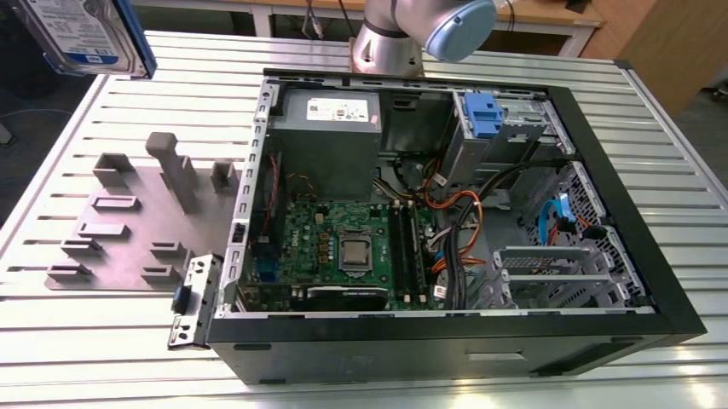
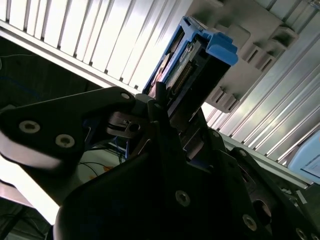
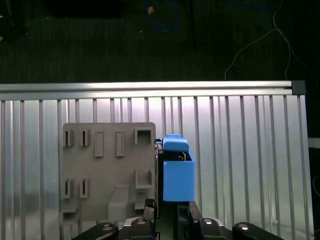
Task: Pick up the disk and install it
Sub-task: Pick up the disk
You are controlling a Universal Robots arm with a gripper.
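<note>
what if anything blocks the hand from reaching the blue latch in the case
Probably yes, it can reach: the case is open on top and nothing covers the blue latch. The hand holds the disk off to the side, above the table.

Bright even light, glare on table (image 3: 225, 140)

You see arm (image 1: 381, 47) in exterior view: silver-grey metal tube, smooth, with round joint closed by pale blue cap (image 1: 461, 30). Your gripper (image 2: 169, 107) in both wrist views: matt black, built from flat angular plates with rounded corners, layered one over other. Silver round-head screws (image 2: 65, 141) sit in plates, two on one link, more on lower body. In first wrist view, black links (image 3: 95, 234) carry one bright screw each.
</note>
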